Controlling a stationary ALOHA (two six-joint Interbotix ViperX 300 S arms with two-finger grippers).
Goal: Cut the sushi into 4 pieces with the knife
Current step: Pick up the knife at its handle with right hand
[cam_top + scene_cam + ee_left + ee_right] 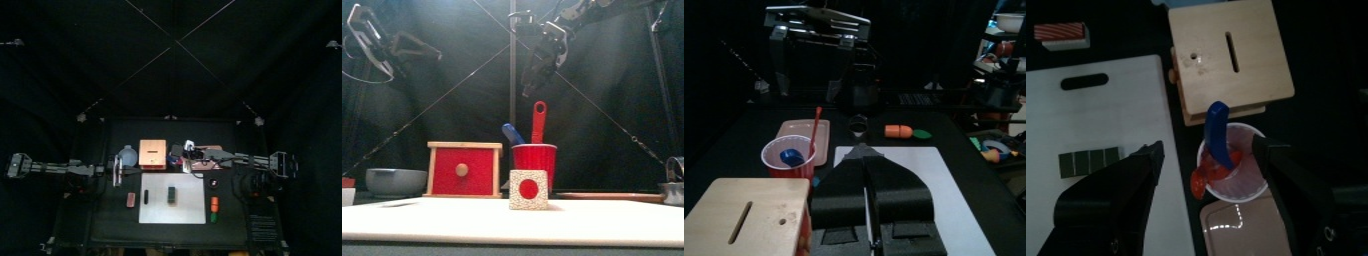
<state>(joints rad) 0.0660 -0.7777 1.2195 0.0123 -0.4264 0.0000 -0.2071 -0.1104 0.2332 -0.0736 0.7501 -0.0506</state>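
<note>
The roll point(174, 195) lies on the middle of the board point(154, 212), lengthwise from near to far, and it looks uncut. No knife is in hand, so I judge the step now is to take one from the cup point(533, 163). The cup stands on the surface point(107, 215) behind the board, just right of the box point(464, 170).

The right end effector point(1211, 150) hangs high above the cup with its jaws spread wide, and both handles show between them in the wrist view. The left end effector point(870, 165) hangs left of the box, with its jaws pressed together and holding nothing.

The red knife point(539, 120) rises tall and nearly upright. The blue knife point(512, 133) is shorter and leans to the left, toward the box. To do the step well, I would choose the red handle, because it stands clear above the rim. The end effector should come straight down, centred on that handle alone, and pinch it above the cup's rim. Then it should lift straight up, because a sideways pull could tip the cup or drag out the blue knife. A firm hold is probably important, so that the blade does not turn later when it presses on the roll.
</note>
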